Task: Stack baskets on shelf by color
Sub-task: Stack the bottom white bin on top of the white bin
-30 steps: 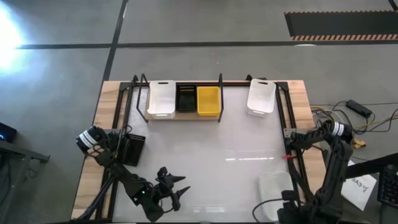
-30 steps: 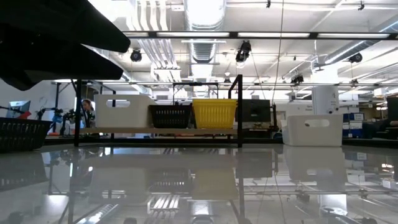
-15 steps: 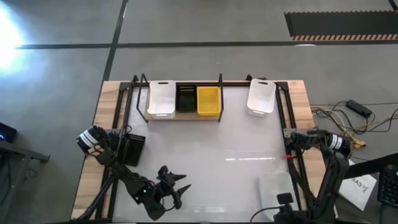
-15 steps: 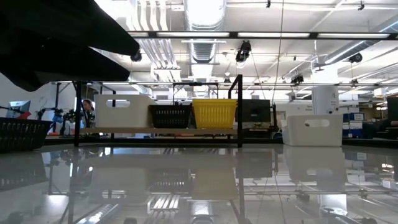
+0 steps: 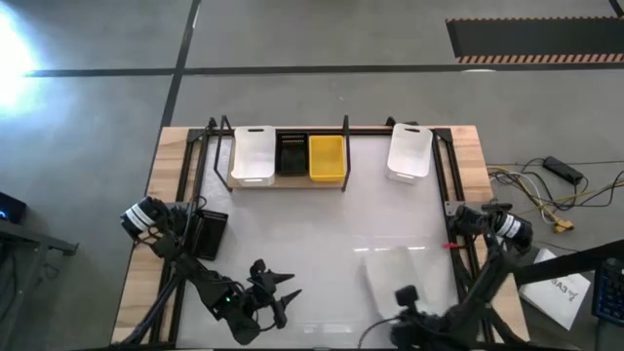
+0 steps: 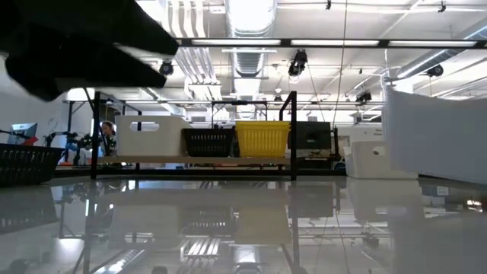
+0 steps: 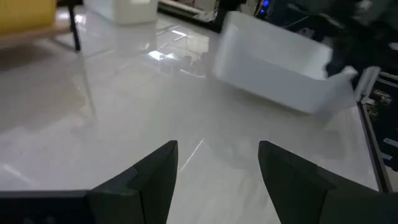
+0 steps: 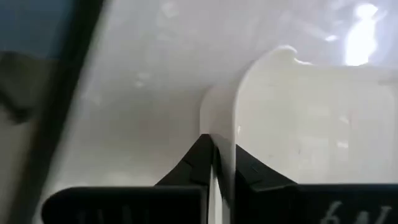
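I'm watching right gripper [image 8: 214, 163] clenching wall of white basket [image 5: 395, 275], holding it at near right of table [image 5: 322, 214]. Left gripper [image 5: 276, 291] is hovering at near left, fingers spread apart, gripping nothing. Shelf [image 5: 288, 182] is sitting at far left, carrying white basket on shelf [image 5: 253, 154], black basket [image 5: 292, 153], yellow basket [image 5: 327, 157] side by side. Another white basket at far right [image 5: 409, 151] is resting on table. Second black basket at left edge [image 5: 206, 234] is lying beside left arm.

Glossy white tabletop [image 5: 331, 224] — mirror-like, smooth plastic baskets [image 5: 253, 153], wooden shelf [image 6: 194, 160] board
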Available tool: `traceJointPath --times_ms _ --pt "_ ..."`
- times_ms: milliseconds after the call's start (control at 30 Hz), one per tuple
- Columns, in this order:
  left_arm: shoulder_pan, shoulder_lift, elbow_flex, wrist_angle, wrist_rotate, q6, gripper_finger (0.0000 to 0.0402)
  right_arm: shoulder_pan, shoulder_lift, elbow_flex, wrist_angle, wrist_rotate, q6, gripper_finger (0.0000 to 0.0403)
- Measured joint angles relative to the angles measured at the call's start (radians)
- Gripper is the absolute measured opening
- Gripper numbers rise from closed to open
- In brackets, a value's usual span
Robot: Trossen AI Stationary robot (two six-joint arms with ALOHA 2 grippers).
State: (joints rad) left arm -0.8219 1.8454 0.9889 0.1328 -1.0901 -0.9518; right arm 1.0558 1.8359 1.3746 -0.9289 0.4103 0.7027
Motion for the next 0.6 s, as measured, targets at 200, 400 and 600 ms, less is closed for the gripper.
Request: traceJointPath --times_ms 200,400,600 --pt "0.000 -0.036 0.064 0.018 -0.011 0.215 0.0208 -0.168 -0.001 0.000 0.154 0.054 -0.264 0.0009" --pt "-0.003 -0.063 0.138 0.018 -0.012 0.401 0.0208 -0.344 0.000 0.000 0.400 -0.039 -0.465 0.0009" --pt "-0.013 -0.063 0.171 0.017 -0.011 0.461 0.0208 -0.496 0.000 0.000 0.526 -0.109 -0.492 0.0009"
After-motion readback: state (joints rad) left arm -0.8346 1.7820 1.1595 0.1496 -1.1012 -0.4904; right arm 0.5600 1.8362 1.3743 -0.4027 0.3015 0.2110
